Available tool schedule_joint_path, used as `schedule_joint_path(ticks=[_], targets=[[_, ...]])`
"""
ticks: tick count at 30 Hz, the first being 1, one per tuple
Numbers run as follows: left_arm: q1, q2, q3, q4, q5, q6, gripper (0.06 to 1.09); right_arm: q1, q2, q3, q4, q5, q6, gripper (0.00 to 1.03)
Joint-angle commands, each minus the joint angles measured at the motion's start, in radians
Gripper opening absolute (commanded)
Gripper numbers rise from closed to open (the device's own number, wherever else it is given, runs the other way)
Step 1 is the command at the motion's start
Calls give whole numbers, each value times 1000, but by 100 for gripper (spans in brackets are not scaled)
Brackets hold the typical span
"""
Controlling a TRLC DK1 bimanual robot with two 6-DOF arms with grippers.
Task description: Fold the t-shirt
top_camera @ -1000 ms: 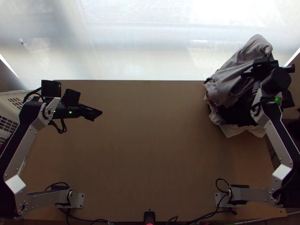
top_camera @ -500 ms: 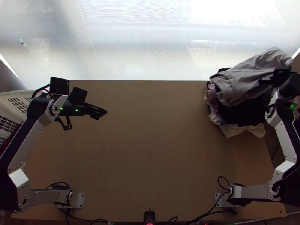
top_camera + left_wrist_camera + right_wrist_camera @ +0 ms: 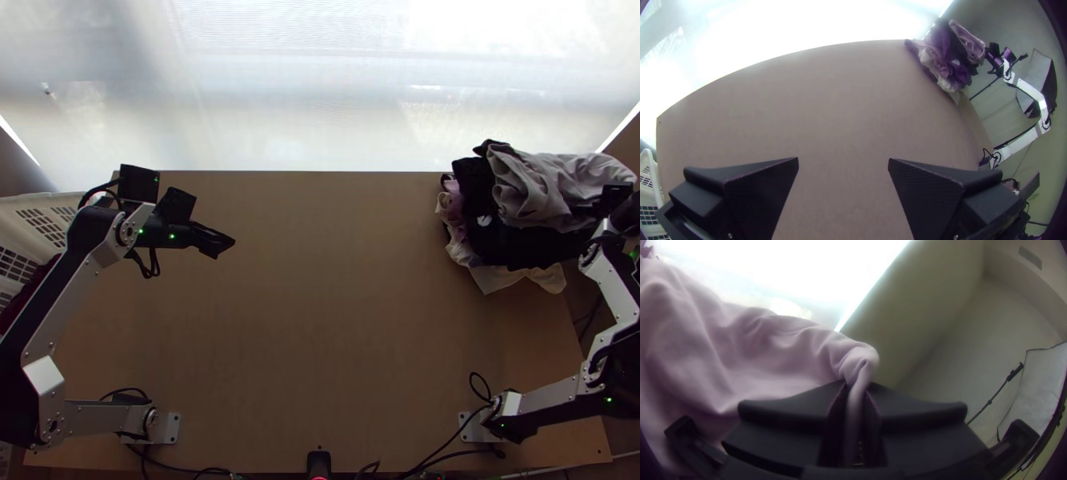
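In the top view my left gripper (image 3: pixel 226 244) is over the left part of the wooden table, away from any cloth. The left wrist view has my left gripper (image 3: pixel 843 160) open, bare table between its fingers. At the right, my right gripper (image 3: pixel 614 194) is at the outer end of a light grey garment (image 3: pixel 544 188), which lies bunched on a clothes pile. In the right wrist view my right gripper (image 3: pixel 856 386) is shut on a gathered bit of the garment (image 3: pixel 751 360), which looks pale pink there. Whether it is a t-shirt I cannot tell.
Black, purple and cream clothes (image 3: pixel 520 244) are heaped at the table's right edge, under the grey garment. A white basket (image 3: pixel 36 220) with dark red cloth stands beyond the left edge. Bare wooden table (image 3: pixel 320 320) lies between the two arms.
My right gripper has moved right and toward the near side, drawing the grey garment along and uncovering black cloth beneath. My left arm has shifted slightly to the right.
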Motion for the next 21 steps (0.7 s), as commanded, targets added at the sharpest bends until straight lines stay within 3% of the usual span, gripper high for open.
schedule_joint_path(ticks=[1, 2, 3, 4, 5, 13, 21], targets=[[-8, 7, 1, 1, -5, 3, 104, -46, 78, -22, 10, -25, -31, 32], [-8, 7, 1, 1, -5, 3, 104, -46, 81, -23, 9, -27, -39, 50], [-8, 7, 1, 1, -7, 4, 104, -45, 87, -25, 4, -29, -48, 76], [-8, 7, 1, 1, -7, 4, 104, -42, 90, -23, 1, -30, -54, 95], [-8, 7, 1, -2, -8, 6, 104, -40, 93, -23, 1, -32, -62, 99], [-5, -2, 1, -7, -21, 10, 104, -42, 23, -28, -27, -36, -56, 99], [3, -17, -2, -13, -24, 16, 104, -39, -198, -34, -68, -42, -39, 99]])
